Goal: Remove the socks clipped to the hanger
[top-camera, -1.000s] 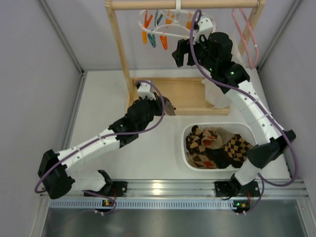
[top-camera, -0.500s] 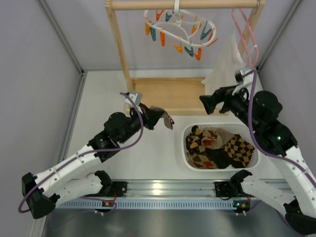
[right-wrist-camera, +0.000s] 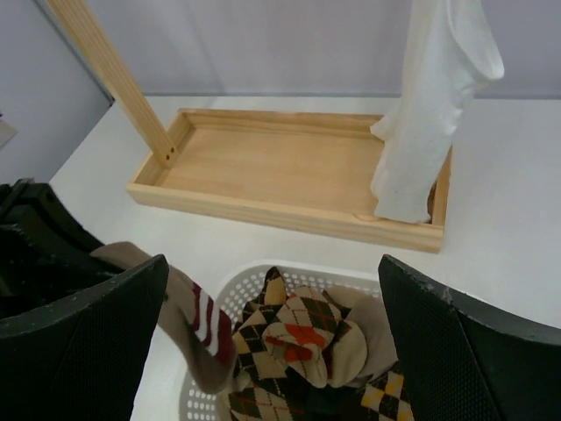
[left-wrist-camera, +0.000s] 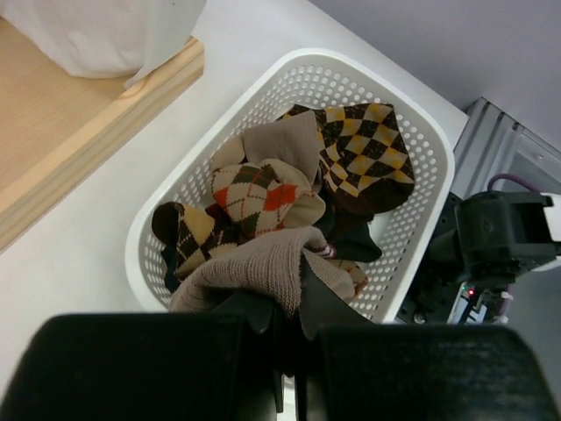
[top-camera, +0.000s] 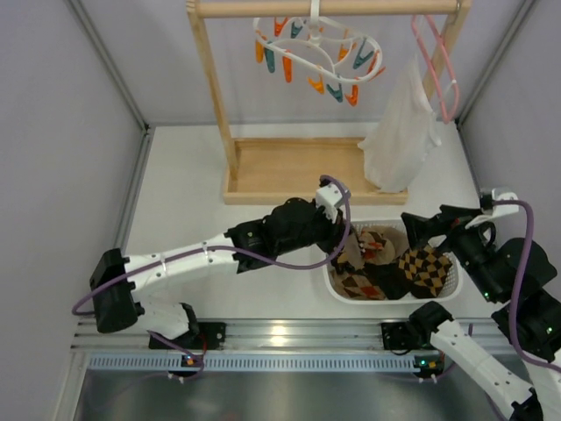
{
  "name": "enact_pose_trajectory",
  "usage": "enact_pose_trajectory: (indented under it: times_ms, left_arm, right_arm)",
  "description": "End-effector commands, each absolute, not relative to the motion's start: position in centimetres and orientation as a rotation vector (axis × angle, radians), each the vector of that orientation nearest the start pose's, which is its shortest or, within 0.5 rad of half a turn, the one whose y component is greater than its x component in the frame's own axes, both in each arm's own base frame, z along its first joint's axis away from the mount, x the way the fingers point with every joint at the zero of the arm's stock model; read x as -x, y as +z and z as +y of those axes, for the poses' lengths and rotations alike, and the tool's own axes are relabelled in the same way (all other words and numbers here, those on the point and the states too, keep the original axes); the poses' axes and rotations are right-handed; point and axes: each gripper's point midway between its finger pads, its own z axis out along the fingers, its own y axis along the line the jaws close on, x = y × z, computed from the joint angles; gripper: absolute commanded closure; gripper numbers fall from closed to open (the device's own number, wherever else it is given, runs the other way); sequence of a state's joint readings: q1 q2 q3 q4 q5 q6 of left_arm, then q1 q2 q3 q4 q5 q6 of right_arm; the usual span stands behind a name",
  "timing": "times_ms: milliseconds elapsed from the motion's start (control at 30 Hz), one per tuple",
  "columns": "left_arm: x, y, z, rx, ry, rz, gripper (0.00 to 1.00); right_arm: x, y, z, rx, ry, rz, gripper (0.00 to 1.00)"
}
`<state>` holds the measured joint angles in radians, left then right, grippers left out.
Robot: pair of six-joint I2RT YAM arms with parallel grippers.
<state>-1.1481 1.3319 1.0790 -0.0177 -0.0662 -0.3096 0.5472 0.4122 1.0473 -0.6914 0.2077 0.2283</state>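
Tan sock (left-wrist-camera: 263, 263) was pinched in my left gripper (left-wrist-camera: 289, 309), jaws closed tight on it. It dangled over the white basket (left-wrist-camera: 421, 167) just below those jaws, where the argyle socks (left-wrist-camera: 355, 149) lay heaped. My right gripper (top-camera: 412, 230) hung spread wide, gripping nothing, the basket beneath and ahead. The hanger (top-camera: 314, 10) hung well beyond both.

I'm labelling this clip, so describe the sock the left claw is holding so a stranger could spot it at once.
Find the white basket in front of the wooden rack. Over its left rim, the left claw is shut on one sock. Unlike the argyle socks lying inside, it is ribbed tan with dark red and white stripes.
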Motion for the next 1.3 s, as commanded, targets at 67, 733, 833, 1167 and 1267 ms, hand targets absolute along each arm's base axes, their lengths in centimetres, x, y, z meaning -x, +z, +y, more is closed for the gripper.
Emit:
enact_pose_trajectory:
  times_ms: [67,733,833,1167,1267]
  left_arm:
    - [-19.0,25.3,-43.0,-0.852,-0.867,1.843,1.00]
    - [-16.4,15.0,-54.5,-1.266,-0.723,1.936,1.00]
    - [-15.5,12.1,-55.6,-1.298,-0.728,1.980,1.00]
    - [-15.0,4.9,-56.1,-1.288,-0.699,2.142,1.00]
    - [-14.9,5.4,-56.2,-1.257,-0.716,2.157,0.94]
  right_arm:
    - [-14.6,37.6,5.2,0.049,0.439,1.593,0.01]
    - [-11.6,38.6,3.8,0.042,0.481,1.520,0.01]
    - [-11.4,38.7,4.0,0.049,0.505,1.511,0.01]
    - [-11.7,37.7,5.1,0.075,0.537,1.532,0.01]
    - [-11.7,37.7,5.1,0.078,0.540,1.531,0.01]
